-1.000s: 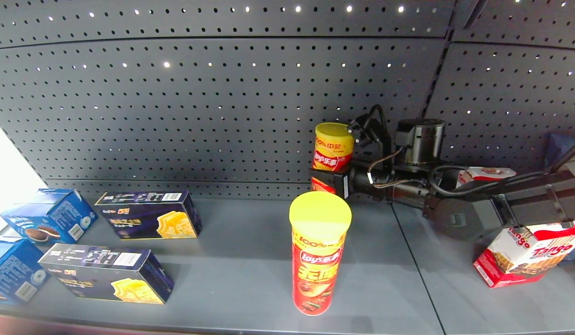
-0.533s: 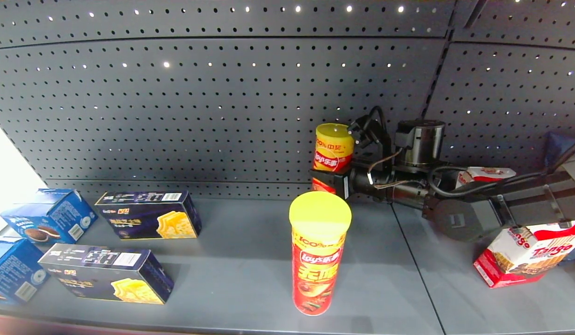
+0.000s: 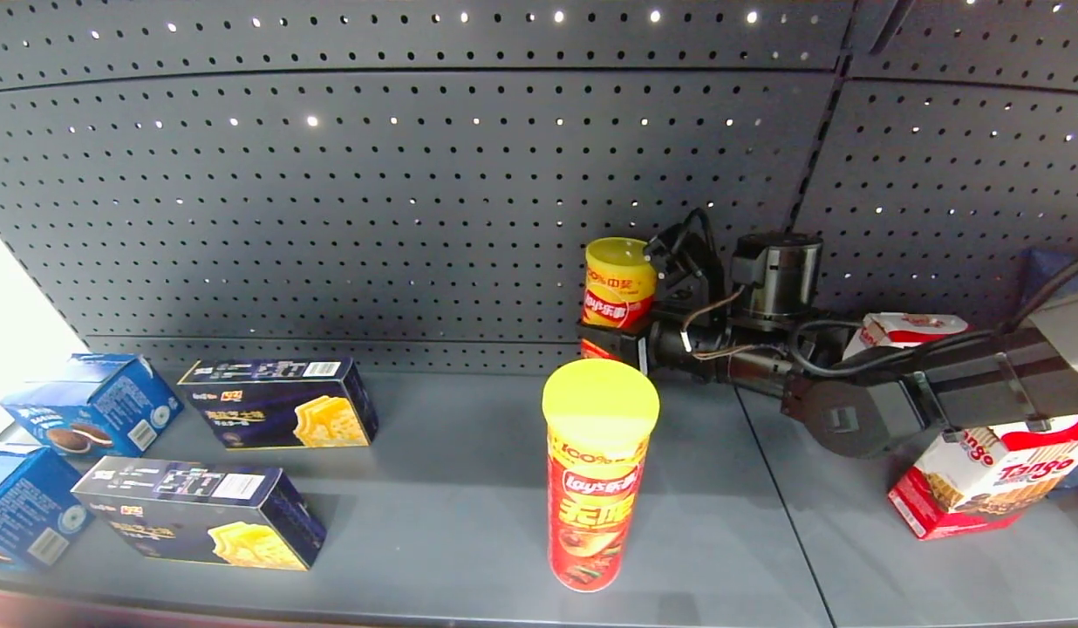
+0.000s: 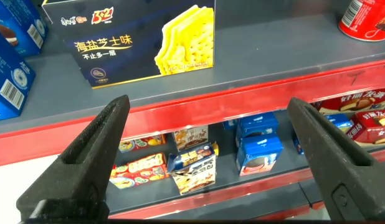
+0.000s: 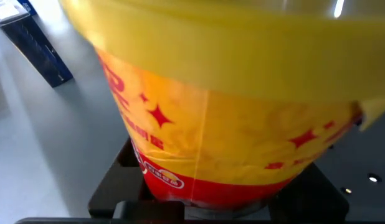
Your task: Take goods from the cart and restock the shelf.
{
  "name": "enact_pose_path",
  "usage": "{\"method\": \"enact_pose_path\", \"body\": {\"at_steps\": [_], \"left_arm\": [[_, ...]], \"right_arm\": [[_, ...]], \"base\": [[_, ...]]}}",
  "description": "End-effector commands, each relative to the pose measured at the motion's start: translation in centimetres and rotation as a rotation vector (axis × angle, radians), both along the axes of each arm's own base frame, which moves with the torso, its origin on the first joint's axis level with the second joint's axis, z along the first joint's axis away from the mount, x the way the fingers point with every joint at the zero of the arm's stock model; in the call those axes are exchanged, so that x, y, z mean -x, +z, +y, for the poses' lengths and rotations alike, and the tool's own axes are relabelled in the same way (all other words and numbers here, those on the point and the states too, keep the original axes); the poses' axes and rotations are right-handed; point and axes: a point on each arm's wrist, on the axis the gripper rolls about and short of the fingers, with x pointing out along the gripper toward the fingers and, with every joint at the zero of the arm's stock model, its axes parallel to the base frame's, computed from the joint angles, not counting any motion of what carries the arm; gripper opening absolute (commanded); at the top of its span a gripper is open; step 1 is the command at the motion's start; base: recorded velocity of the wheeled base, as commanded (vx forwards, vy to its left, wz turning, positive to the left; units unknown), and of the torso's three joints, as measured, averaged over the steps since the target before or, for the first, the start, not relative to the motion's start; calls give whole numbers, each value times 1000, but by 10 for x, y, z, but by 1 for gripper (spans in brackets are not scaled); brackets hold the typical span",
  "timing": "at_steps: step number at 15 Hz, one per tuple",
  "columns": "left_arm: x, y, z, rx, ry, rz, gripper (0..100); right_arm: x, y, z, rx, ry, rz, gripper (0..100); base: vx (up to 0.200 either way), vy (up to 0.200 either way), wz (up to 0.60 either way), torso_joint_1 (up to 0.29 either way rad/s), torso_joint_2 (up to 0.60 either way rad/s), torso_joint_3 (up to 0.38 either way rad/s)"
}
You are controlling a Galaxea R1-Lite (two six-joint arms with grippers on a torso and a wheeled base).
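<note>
The chip can (image 3: 620, 292) is being held upright at the back of the shelf (image 3: 452, 488), close to the perforated back wall (image 3: 373, 218). It is being gripped around the middle of its body by the right gripper (image 3: 613, 338), whose jaws are clamped on it from both sides. In the right wrist view the can (image 5: 230, 124) is showing its yellow lid and red body between dark jaw blocks. Whether its base is already touching the shelf cannot be told, since the lid of a second chip can (image 3: 598, 475) is standing in front of that spot, at 6 o'clock from it.

The placing step is judged to be in hand. The next move is likely calling for the can to be set flat, the jaws to be spread, and the arm to be drawn back toward 3 o'clock without the front can being knocked.

Cracker boxes (image 3: 277, 403) are lying at 9 o'clock and a wafer box (image 3: 992, 475) at 3 o'clock. The left gripper (image 4: 208, 106) is being kept by the shelf's front edge, jaws wide apart, holding nothing.
</note>
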Motion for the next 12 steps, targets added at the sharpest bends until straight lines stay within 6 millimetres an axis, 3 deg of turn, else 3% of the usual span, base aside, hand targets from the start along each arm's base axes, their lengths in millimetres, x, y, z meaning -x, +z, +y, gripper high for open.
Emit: {"method": "enact_pose_path", "body": {"at_steps": [1, 2, 4, 12], "left_arm": [[0, 0, 0, 0, 0, 1, 100], [0, 0, 0, 0, 0, 1, 100], [0, 0, 0, 0, 1, 1, 100], [0, 0, 0, 0, 0, 1, 100]], "right_arm": [[0, -1, 1, 1, 1, 1, 0], [1, -1, 0, 4, -1, 5, 100], [8, -4, -4, 13, -4, 22, 100], [67, -13, -48, 51, -22, 74, 100]], "base": [[0, 0, 0, 0, 0, 0], [0, 0, 0, 0, 0, 0], [0, 0, 0, 0, 0, 0], [0, 0, 0, 0, 0, 0]]}}
